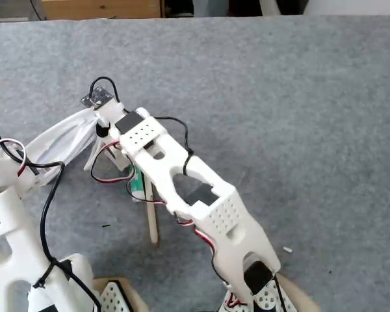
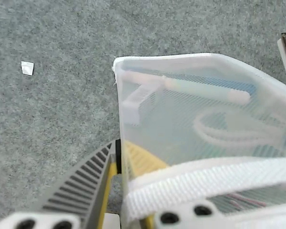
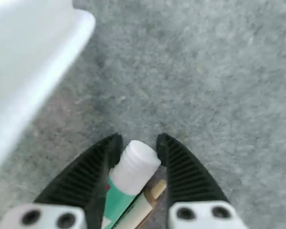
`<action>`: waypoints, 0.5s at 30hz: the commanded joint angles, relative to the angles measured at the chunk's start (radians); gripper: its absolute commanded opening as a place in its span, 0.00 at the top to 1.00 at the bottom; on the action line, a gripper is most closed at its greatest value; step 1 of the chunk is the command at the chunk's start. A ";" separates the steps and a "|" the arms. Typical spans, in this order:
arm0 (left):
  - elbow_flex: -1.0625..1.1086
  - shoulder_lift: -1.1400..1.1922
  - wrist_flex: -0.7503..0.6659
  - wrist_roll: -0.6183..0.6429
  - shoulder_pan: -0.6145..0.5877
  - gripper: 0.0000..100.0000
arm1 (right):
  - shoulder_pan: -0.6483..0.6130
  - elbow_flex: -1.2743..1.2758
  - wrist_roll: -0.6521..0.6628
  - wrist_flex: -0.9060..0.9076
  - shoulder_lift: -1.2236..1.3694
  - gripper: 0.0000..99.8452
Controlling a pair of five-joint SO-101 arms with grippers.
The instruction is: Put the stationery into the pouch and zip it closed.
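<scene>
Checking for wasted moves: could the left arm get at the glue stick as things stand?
Probably not. The left gripper is shut on the pouch, and the glue stick lies under the right arm, at the right gripper.

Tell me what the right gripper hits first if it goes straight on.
Probably the grey mat: the right gripper, shut on the glue stick, points at it; the pouch is off to one side.

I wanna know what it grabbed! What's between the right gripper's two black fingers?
A glue stick with a white cap, held between the right gripper's fingers, as the right wrist view shows.
</scene>
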 commanded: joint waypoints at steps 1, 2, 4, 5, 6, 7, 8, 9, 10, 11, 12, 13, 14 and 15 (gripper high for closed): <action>-0.027 -0.008 -0.014 0.008 -0.008 0.97 | -0.008 -0.038 -0.005 0.003 0.001 0.94; -0.027 -0.008 -0.014 0.008 -0.008 0.97 | -0.008 -0.039 -0.005 0.012 0.001 0.94; -0.027 -0.008 -0.014 0.008 -0.008 0.97 | -0.008 -0.047 -0.003 0.031 -0.001 0.93; -0.027 -0.008 -0.014 0.008 -0.007 0.97 | -0.008 -0.047 -0.003 0.037 -0.004 0.93; -0.027 -0.008 -0.014 0.008 -0.007 0.97 | -0.008 -0.048 -0.003 0.052 -0.004 0.93; -0.027 -0.008 -0.014 0.008 -0.005 0.97 | -0.008 -0.050 -0.003 0.071 -0.004 0.93; -0.027 -0.008 -0.014 0.008 -0.005 0.97 | -0.008 -0.062 0.006 0.092 -0.004 0.93; -0.027 -0.008 -0.014 0.008 -0.005 0.97 | -0.009 -0.076 0.028 0.114 0.001 0.91; -0.027 -0.008 -0.014 0.008 -0.005 0.97 | -0.011 -0.088 0.035 0.135 0.001 0.89; -0.027 -0.008 -0.014 0.008 -0.005 0.97 | -0.011 -0.097 0.037 0.150 -0.002 0.86; -0.027 -0.008 -0.014 0.008 -0.005 0.97 | -0.009 -0.111 0.044 0.163 -0.004 0.84; -0.027 -0.008 -0.014 0.008 -0.005 0.97 | -0.009 -0.128 0.046 0.175 -0.004 0.82; -0.027 -0.008 -0.014 0.008 -0.005 0.97 | -0.009 -0.145 0.046 0.190 -0.004 0.81; -0.027 -0.008 -0.014 0.008 -0.005 0.97 | -0.008 -0.160 0.046 0.203 -0.002 0.81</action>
